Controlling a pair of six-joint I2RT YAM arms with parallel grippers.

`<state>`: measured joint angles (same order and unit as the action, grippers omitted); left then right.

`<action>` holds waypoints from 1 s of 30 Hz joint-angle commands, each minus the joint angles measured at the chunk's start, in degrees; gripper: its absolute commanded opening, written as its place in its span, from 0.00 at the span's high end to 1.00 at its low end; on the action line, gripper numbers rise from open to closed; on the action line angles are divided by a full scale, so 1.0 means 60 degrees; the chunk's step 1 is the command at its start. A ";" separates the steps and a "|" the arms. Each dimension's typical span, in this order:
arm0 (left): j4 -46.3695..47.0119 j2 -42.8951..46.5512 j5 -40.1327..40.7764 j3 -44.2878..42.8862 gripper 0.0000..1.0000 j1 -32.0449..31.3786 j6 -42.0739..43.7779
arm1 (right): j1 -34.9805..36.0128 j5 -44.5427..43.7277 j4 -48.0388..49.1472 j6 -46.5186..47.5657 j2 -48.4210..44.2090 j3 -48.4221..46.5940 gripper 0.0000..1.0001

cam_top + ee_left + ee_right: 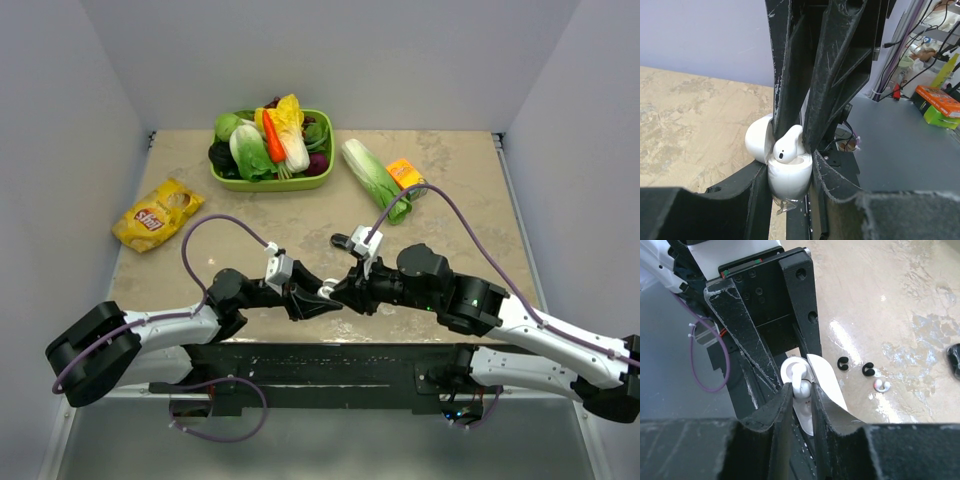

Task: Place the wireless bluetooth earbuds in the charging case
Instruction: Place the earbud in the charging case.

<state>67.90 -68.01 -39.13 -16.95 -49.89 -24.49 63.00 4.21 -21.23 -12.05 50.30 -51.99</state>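
White earbud (785,149), seemingly atop rounded case (790,181)

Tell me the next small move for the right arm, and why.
Probably push the right tool slightly deeper, then release: its white earbud pokes above the rim of the open case gripped by the left tool, not yet seated.

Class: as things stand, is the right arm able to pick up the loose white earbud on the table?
Probably not yet: the right gripper is shut on another white earbud, over the case. Nothing covers the loose earbud itself.
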 commanded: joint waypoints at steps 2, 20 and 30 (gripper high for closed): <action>0.0769 0.0202 -0.0245 0.0027 1.00 -0.0050 0.0068 | -0.0027 -0.0203 0.0492 0.0017 -0.0005 -0.0066 0.83; 0.1047 -0.0032 -0.1080 -0.0046 1.00 -0.0050 -0.0137 | -0.0027 0.0807 -0.0269 0.0969 0.0200 -0.0549 1.00; 0.1222 -0.0076 -0.1329 -0.0002 1.00 -0.0050 -0.0152 | -0.0027 0.1276 -0.0928 0.1189 0.0200 -0.0901 1.00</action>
<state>68.99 -68.55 -44.91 -16.71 -49.69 -25.15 62.98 10.31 -24.88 -6.57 51.33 -53.98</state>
